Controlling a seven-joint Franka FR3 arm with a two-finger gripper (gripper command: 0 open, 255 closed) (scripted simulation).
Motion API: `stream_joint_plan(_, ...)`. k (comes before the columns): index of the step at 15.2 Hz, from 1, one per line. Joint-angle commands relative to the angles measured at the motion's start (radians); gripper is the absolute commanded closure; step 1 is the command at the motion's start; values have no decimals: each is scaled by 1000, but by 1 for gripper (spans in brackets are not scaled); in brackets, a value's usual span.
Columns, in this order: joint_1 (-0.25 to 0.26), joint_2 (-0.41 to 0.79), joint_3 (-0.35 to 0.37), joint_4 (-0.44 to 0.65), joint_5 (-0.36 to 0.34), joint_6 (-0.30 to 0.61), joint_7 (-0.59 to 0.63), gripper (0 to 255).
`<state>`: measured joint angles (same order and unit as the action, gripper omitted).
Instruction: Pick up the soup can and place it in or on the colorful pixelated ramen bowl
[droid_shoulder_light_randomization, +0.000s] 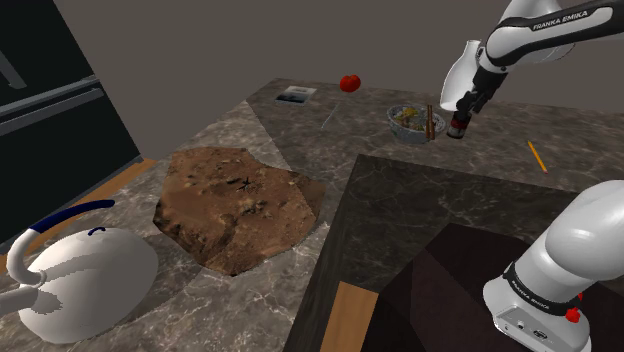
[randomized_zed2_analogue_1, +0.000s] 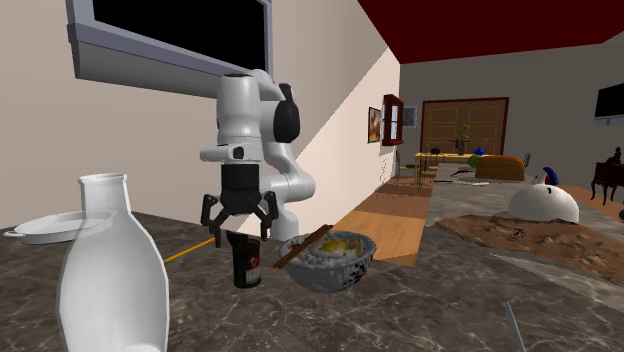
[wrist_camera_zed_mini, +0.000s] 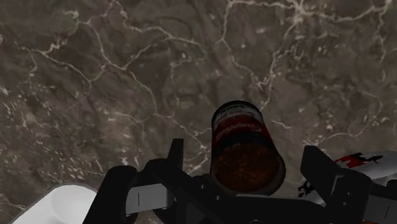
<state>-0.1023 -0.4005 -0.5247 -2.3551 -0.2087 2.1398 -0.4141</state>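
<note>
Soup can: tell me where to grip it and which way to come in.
Grip the soup can across its round side wall, near the top, coming straight down. It stands upright on the counter, and the open gripper hangs right above it; the bowl crowds one side.

The shoulder view looks down from behind my stand (droid_shoulder_light_randomization: 432, 300) across the counter (droid_shoulder_light_randomization: 420, 190). The second exterior view faces me, low and close. My wrist view looks down past my tool (wrist_camera_zed_mini: 245, 159). All share the soup can (droid_shoulder_light_randomization: 459, 126).
</note>
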Motion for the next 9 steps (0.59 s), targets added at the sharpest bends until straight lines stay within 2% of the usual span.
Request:
stream_joint_plan(1,2,14,-7,-16,2,30,-3,0)
stream_joint_plan(9,2,18,-9,-20,3,38,-4,0)
